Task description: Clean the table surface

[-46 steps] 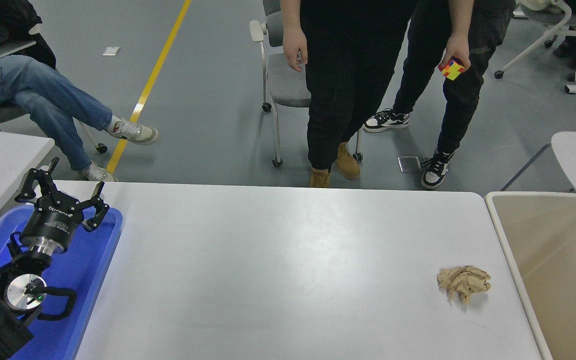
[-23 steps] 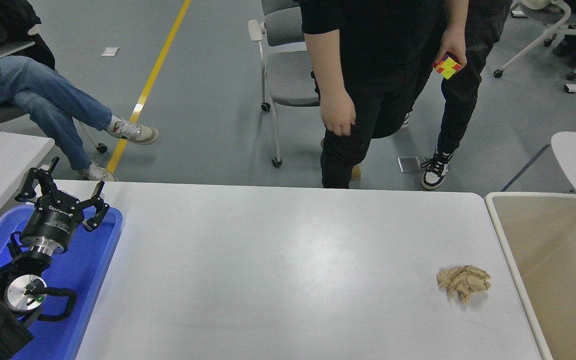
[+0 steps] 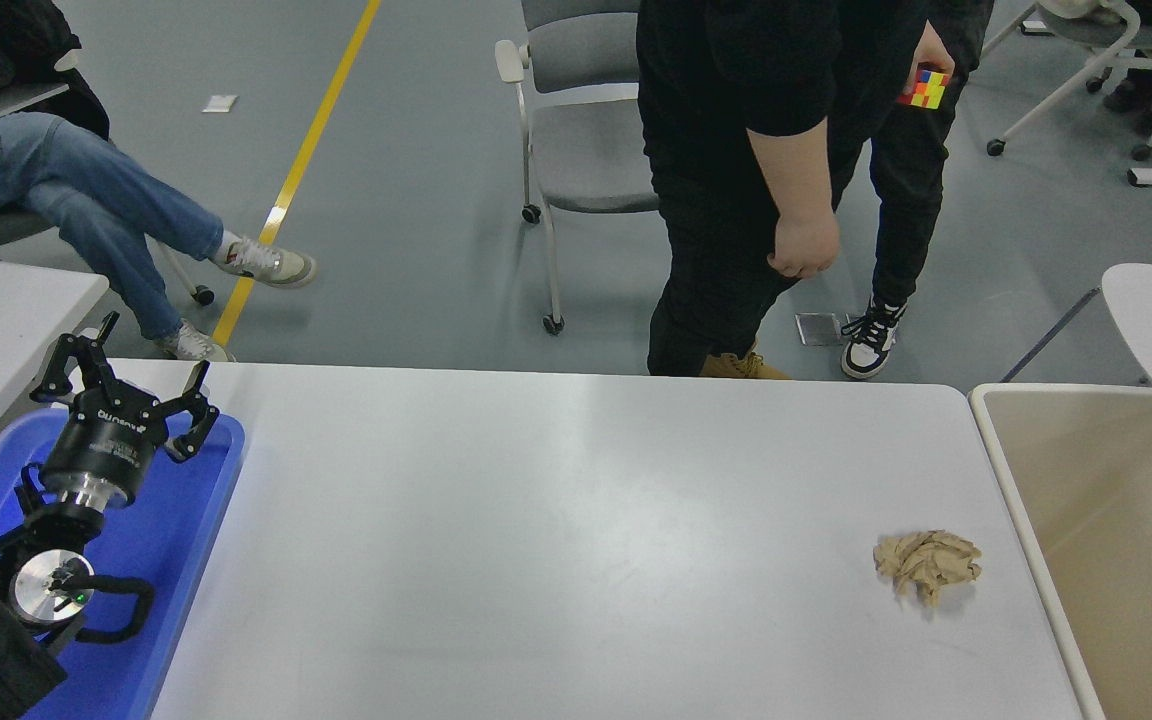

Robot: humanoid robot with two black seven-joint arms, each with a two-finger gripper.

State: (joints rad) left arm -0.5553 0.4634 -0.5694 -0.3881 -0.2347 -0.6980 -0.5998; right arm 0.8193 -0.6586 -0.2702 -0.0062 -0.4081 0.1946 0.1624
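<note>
Head view: left gripper sat parked at the lower left of the frame over the blue tray, fingers spread apart and holding nothing, in the same pose as a second before. Right arm was not in view.

The table surface filled the lower half of the frame, from the tray at the left to the beige bin at the right edge. It read matte white with a soft glare patch near the middle and no visible stains. The one item on it was a crumpled ball of brown paper, lower right, near the bin's rim but not touching it. The paper had not moved over the last second.

The only change was beyond the far edge, top of the frame: the standing person in black had shifted rightward, and their hand now hung above the table's far edge, well apart from the paper. A second person behind them held a coloured puzzle cube, raised higher than before.

Judgement: cleaning was under way; the paper remained to be cleared, most likely into the bin. The person's nearness to the far edge deserved caution during any reach.
</note>
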